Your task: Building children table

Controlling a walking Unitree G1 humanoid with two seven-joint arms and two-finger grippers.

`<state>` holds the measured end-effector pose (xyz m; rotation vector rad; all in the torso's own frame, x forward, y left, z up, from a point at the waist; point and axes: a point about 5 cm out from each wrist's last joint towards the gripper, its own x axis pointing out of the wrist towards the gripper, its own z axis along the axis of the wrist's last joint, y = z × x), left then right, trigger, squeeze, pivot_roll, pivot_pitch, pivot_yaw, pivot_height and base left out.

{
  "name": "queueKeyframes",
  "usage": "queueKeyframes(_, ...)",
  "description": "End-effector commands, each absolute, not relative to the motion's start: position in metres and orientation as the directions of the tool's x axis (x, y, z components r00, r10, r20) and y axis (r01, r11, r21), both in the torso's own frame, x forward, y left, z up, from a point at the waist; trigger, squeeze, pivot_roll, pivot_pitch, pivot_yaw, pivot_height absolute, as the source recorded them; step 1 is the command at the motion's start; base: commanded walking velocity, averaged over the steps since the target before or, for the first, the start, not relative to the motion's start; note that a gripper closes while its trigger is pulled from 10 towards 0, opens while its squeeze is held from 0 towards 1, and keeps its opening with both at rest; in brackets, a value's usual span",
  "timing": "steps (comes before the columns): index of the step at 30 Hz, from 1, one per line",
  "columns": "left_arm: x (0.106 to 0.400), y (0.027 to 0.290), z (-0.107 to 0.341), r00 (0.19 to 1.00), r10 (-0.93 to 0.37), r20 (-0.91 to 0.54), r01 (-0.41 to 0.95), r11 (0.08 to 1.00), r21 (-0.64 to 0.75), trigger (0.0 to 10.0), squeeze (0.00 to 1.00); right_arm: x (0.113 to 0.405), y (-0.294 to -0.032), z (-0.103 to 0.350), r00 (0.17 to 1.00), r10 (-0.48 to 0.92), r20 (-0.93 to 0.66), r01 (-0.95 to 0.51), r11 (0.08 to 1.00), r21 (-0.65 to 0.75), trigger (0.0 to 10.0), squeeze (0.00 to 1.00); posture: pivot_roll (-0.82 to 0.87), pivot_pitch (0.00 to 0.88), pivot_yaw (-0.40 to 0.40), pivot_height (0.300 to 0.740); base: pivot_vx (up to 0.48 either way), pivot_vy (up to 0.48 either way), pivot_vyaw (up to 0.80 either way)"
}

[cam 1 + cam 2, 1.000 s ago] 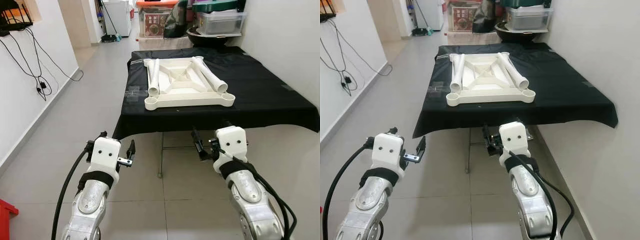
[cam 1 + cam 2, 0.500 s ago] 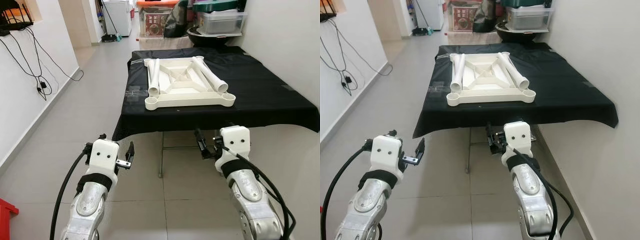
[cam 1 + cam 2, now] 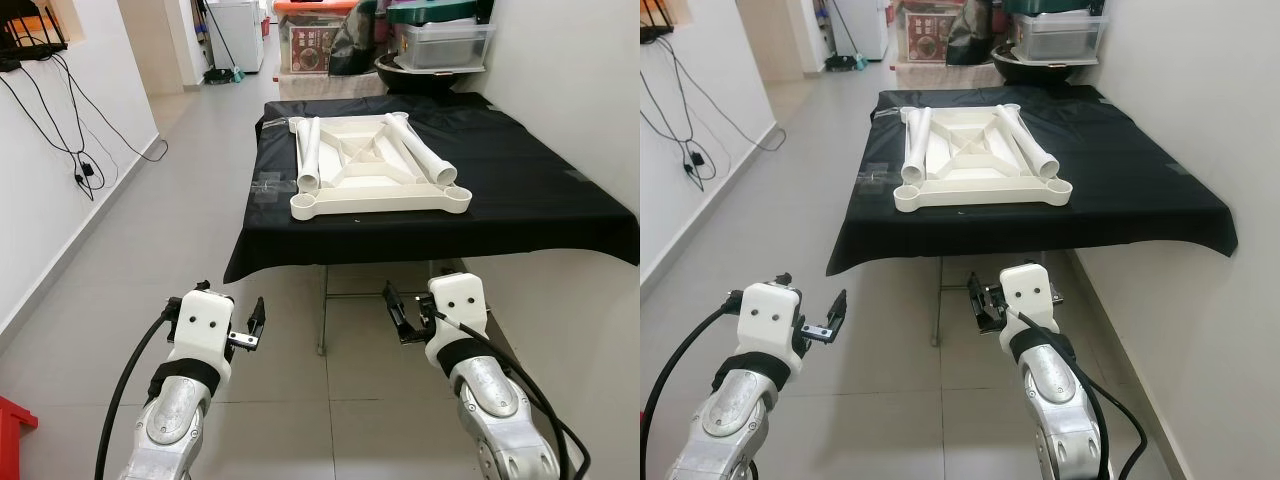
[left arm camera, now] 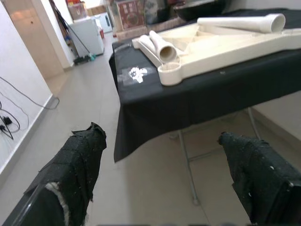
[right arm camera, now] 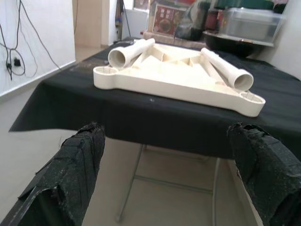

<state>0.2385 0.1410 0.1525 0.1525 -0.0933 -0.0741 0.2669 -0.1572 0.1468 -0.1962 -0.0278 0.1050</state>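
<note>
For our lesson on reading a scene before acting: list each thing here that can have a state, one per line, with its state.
Table top: upside down, flat on the black cloth.
Left leg tube: loose, lying on the table top.
Right leg tube: loose, lying on the table top.
Black cloth: spread over the folding table, edges hanging.
Left tool: open, holding nothing, below the table edge.
Right tool: open, holding nothing, below the table edge.

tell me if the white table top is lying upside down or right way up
Upside down: the table top shows its ribbed underside and open corner sockets, with two loose legs lying across it.
</note>
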Motion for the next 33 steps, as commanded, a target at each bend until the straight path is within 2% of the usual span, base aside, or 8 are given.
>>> queueKeyframes(1, 0.238, 0.144, 0.146, 0.996, -0.066, 0.055, 0.056, 0.982, 0.181, 10.0, 0.00, 0.265, -0.156, 0.142, 0.993, 0.118, -0.008, -0.118, 0.973, -0.199, 10.0, 0.00, -0.08, 0.000, -0.011, 0.740, 0.000, 0.000, 0.00)
queueKeyframes(26, 0.240, 0.139, 0.146, 0.992, -0.117, 0.046, 0.109, 0.981, 0.164, 10.0, 0.00, 0.268, -0.155, 0.149, 0.993, 0.116, 0.020, -0.110, 0.973, -0.203, 10.0, 0.00, -0.09, 0.000, -0.006, 0.740, 0.000, 0.000, 0.00)
queueKeyframes(33, 0.242, 0.137, 0.147, 0.989, -0.140, 0.056, 0.130, 0.979, 0.154, 10.0, 0.00, 0.270, -0.157, 0.152, 0.994, 0.105, 0.030, -0.097, 0.973, -0.210, 10.0, 0.00, -0.09, 0.000, 0.002, 0.740, 0.364, 0.000, 0.28)
